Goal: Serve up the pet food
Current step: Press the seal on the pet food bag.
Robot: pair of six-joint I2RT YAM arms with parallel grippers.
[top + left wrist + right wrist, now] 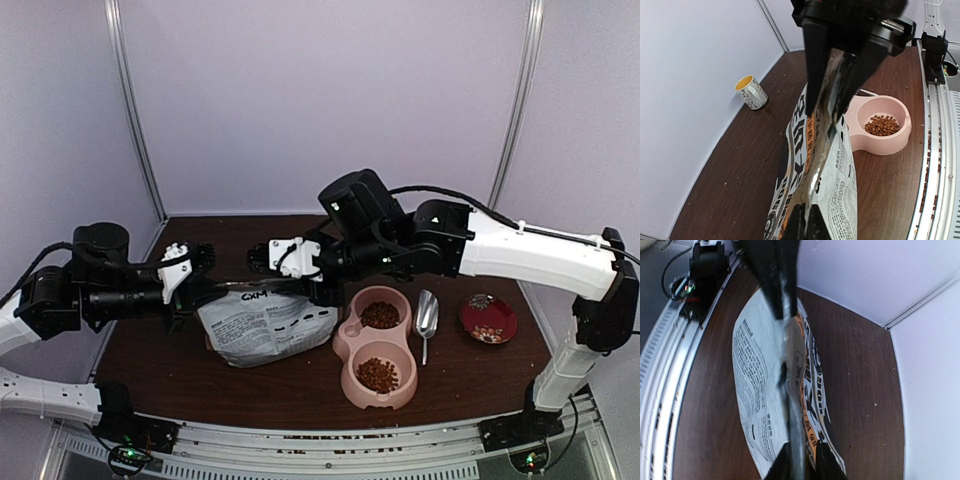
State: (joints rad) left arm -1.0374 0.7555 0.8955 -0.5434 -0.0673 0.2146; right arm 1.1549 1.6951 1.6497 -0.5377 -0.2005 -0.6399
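A: Light's even and soft, maybe from overhead; the bag (265, 325) throws only a faint shadow on the counter (150, 350).
B: Wrist views are worse: foil glare mid-frame, and the left hand (830, 107) at the top edge is blurred.

Both arms mix white shells with black motor housings: the left arm (100, 290) mostly black, the right arm (530, 250) largely white, a black cable (450, 195) looping above it. The left gripper (200, 268) and right gripper (262, 260) have black fingers (815, 65).
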